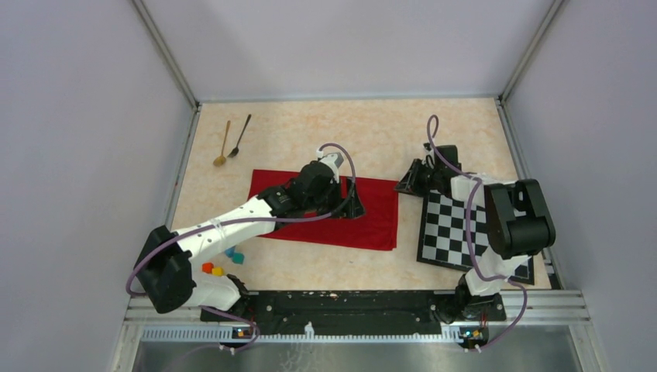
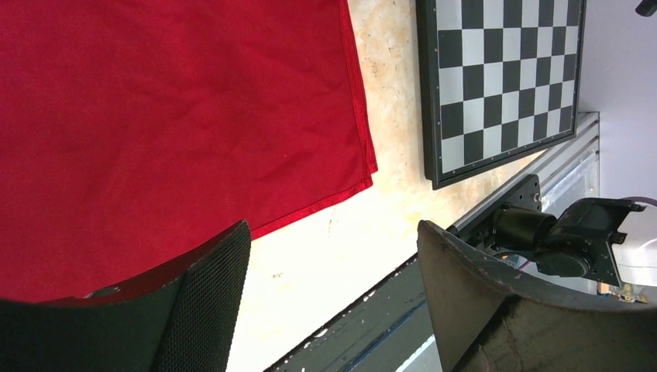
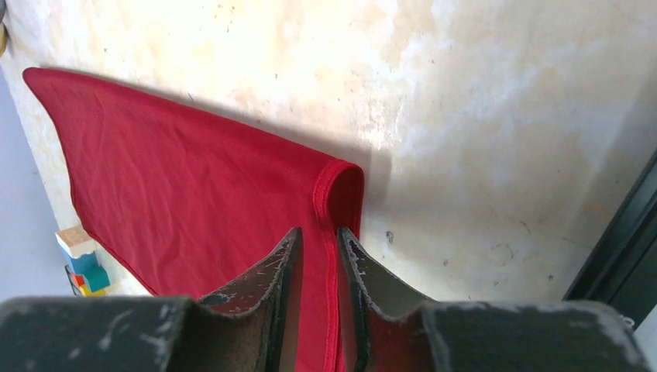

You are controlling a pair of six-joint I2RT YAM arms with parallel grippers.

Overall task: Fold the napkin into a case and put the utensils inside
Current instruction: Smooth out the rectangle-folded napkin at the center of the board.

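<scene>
Napkin (image 1: 373, 211) pinched by right claw (image 3: 319, 237); outstretched left claw (image 2: 331, 232) gapes above it.

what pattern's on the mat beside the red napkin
The mat has a black-and-white chequered pattern, which shows best in the left wrist view.

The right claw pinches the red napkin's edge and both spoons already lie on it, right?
No. The right gripper does pinch the edge of the napkin, but the spoons lie on the bare table beyond its far left corner, as the top view shows.
</scene>
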